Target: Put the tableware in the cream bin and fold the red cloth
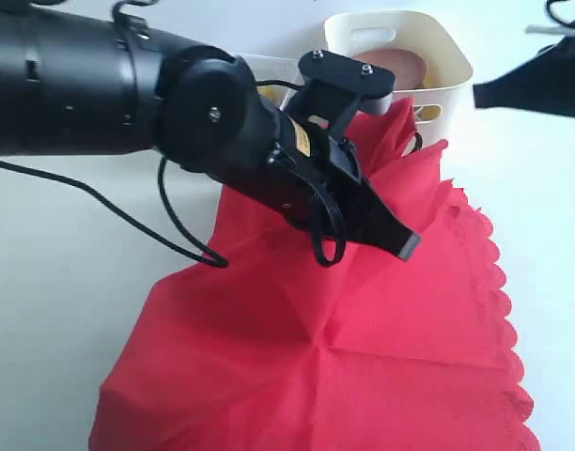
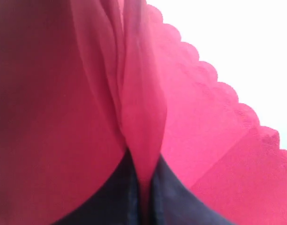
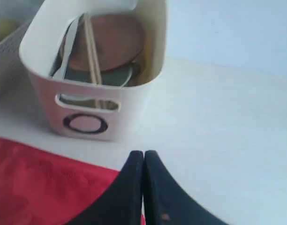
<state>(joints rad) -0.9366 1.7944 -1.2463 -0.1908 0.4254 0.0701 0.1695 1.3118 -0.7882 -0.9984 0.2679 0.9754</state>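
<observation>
Exterior view first: the large bright red fabric cloth with scalloped edges (image 1: 363, 338) lies spread over the white table (image 1: 62, 282) in front of the bin, one part of it drawn up off the surface into a peaked ridge with creases fanning out below. The left wrist view shows why: the left gripper (image 2: 142, 178) has its jaws closed on a narrow pleat of that cloth, the fabric hanging away on both sides. We judge the tableware part done and the fold to be the step in hand. To do it well we would carry the pinched part low and straight toward the opposite scalloped edge, so the sheet doubles over flat instead of bunching. We would line up the wavy borders before letting go, and release only once the fabric rests on the layer beneath. Just behind the cloth stands the tall smooth cream plastic bin with the black ring mark (image 3: 134, 108); inside it we see the round brown wooden plate (image 3: 110, 40) and the two wooden chopsticks (image 3: 91, 51) leaning against it. Beside the bin is the white perforated lattice basket (image 3: 7, 51). The right gripper (image 3: 143, 157) hangs near the bin with its jaws pressed together and nothing between them; it could pin the far corner if the cloth slides.
</observation>
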